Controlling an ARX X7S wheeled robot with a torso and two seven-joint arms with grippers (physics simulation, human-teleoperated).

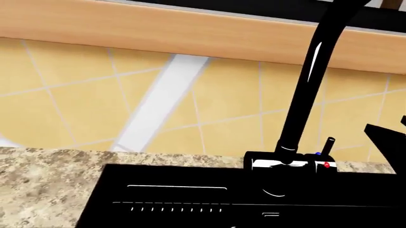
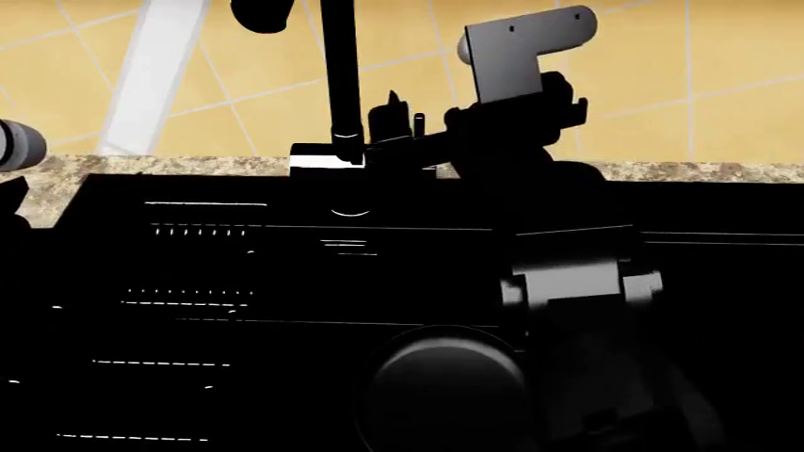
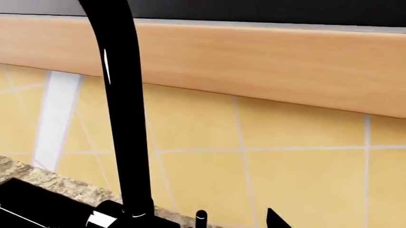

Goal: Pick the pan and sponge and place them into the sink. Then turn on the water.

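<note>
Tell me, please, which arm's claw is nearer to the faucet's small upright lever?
The right. Its claw sits right beside the lever behind the sink; the left claw is at the left edge of the head view, farther away.

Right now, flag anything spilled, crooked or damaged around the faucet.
Nothing stands out. The faucet stands upright on its base at the back of the sink, and no water is running or pooled on the granite counter. The basin interior is too dark to check.
</note>
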